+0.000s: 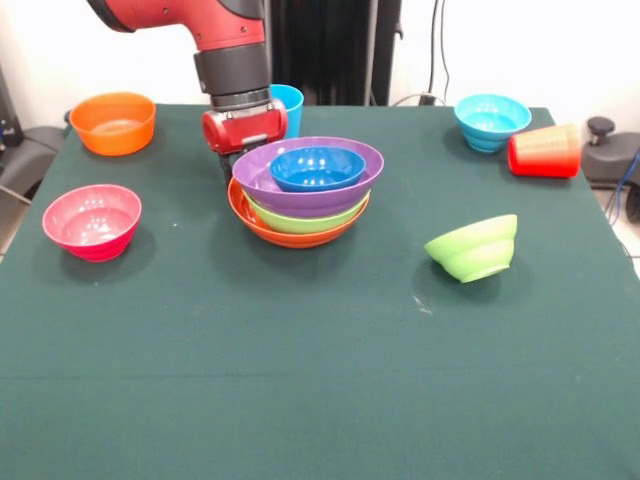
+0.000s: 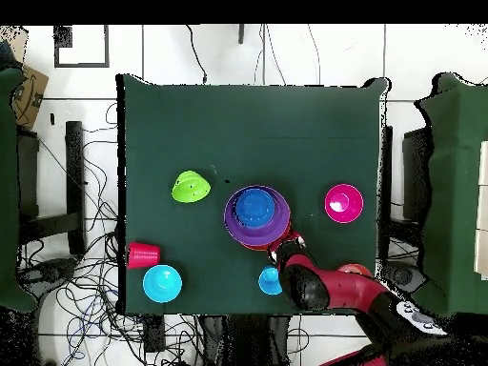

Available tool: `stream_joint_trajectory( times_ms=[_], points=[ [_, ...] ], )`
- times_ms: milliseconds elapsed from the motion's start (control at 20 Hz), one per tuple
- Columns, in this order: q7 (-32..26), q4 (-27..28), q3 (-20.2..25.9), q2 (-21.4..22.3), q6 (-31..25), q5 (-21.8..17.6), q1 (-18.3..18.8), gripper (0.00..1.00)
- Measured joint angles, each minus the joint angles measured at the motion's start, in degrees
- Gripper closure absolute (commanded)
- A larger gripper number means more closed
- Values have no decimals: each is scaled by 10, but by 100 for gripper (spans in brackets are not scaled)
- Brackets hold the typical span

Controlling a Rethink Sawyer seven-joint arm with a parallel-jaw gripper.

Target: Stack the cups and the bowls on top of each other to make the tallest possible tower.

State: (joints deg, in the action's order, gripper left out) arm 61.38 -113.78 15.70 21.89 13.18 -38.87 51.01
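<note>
The tower (image 1: 305,195) stands mid-table: a large orange bowl at the bottom, then lime green, then purple, with a small dark blue bowl (image 1: 316,167) nested on top. It also shows in the overhead view (image 2: 255,217). My gripper (image 1: 230,165) is low beside the tower's rim on the robot's side, its tips hidden behind the bowls; in the overhead view the gripper (image 2: 282,246) sits at the tower's edge. The light blue cup (image 1: 290,103) stands upright behind the gripper. The red cup (image 1: 545,151) lies on its side at the right.
A small orange bowl (image 1: 113,122) sits far left, a magenta-red bowl (image 1: 92,221) at the left, a light blue bowl (image 1: 492,120) far right, and a small lime green bowl (image 1: 473,247) tilted at the right. The arm (image 2: 329,286) covers the orange bowl from above.
</note>
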Motion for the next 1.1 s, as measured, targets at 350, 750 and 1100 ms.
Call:
stream_joint_trajectory(
  times_ms=[350,750,1100],
  points=[
    [24,-2,3,-2,0,-22,15,0],
    [37,-7,7,-5,0,-53,44,0],
    [38,-16,11,-5,-1,-76,67,0]
  ],
)
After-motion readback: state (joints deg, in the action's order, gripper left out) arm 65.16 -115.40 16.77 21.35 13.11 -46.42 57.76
